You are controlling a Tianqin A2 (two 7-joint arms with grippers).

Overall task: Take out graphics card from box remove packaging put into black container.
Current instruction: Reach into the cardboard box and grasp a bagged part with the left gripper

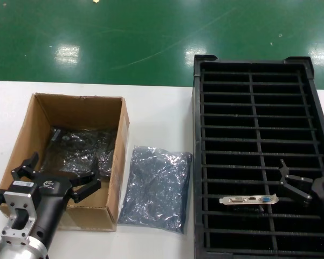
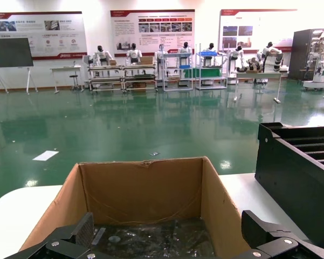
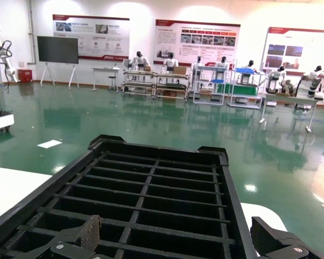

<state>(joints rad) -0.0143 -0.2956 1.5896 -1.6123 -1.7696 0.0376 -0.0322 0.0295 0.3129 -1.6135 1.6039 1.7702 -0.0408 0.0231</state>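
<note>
The brown box (image 1: 78, 110) stands open at the table's left, with a crinkly grey-blue packaging bag (image 1: 81, 151) lying in its bottom; what the bag holds is unclear. My left gripper (image 1: 58, 174) hovers open over the box's near end, its jaws wide above the bag (image 2: 162, 240). A second packaging bag (image 1: 156, 186) lies flat on the table between the box and the black container (image 1: 197, 162). One bare graphics card (image 1: 249, 199) stands in a near slot row, silver bracket up. Just right of it, my right gripper (image 1: 289, 182) is open and holds nothing.
The box's far wall (image 2: 145, 189) faces the left wrist camera, with the container's side wall (image 2: 291, 183) beside it. The right wrist view shows the container's rim (image 3: 234, 205), bare slot rows and both fingertips (image 3: 89, 229). Green floor lies past the table's far edge.
</note>
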